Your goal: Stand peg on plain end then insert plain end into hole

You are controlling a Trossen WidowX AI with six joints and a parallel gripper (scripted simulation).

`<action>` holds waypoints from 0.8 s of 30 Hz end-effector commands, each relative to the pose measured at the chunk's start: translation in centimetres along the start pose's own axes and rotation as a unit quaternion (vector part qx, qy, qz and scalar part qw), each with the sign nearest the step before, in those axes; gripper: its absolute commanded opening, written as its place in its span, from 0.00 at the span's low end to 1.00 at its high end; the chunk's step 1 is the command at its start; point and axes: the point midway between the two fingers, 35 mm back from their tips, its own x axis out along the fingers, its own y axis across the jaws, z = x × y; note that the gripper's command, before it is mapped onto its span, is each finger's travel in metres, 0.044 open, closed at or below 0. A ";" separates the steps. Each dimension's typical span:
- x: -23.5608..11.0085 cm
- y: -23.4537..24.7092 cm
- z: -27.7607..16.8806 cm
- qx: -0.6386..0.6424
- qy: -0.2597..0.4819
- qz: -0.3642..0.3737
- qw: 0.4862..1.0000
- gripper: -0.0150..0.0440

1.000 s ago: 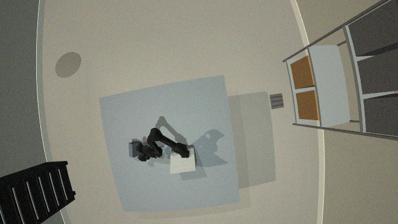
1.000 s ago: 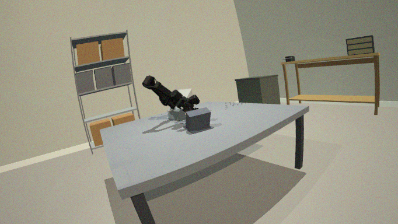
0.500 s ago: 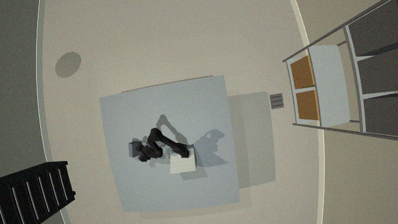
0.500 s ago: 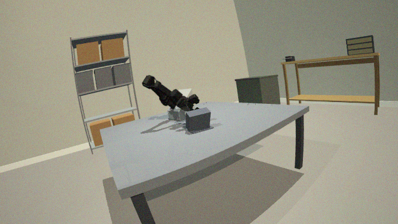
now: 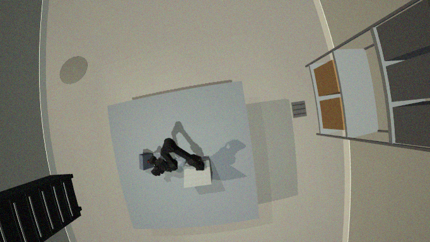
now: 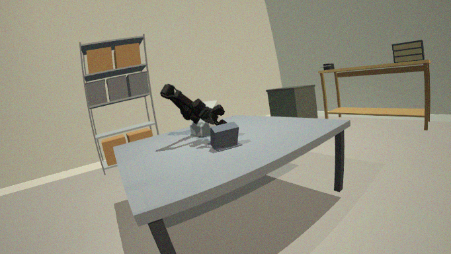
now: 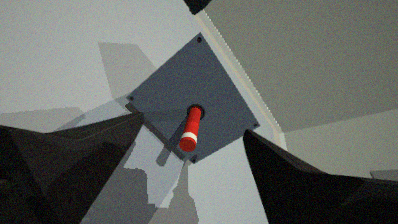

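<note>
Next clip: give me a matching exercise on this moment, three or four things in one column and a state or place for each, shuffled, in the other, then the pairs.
Things:
1. peg
2. gripper
3. white band
4. panel

States or places:
A. open, holding nothing
B. dark grey, sloped, with one hole
C. red, one end in the hole
D. near the peg's free end

Pairs: 1-C, 2-A, 3-D, 4-B
</note>
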 end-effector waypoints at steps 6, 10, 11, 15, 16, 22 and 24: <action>-1.5 -0.2 0.1 0.002 0.002 -0.001 1.000 1.00; -2.2 -0.1 0.2 0.002 0.002 0.000 1.000 1.00; -2.3 -0.1 0.2 0.002 0.002 0.000 1.000 1.00; -2.9 -0.1 0.3 0.001 0.003 0.001 1.000 1.00; -3.1 -0.1 0.3 0.001 0.003 0.001 1.000 1.00; -4.0 -0.1 0.4 0.000 0.003 0.002 1.000 1.00; -4.3 0.0 0.4 0.000 0.003 0.002 1.000 1.00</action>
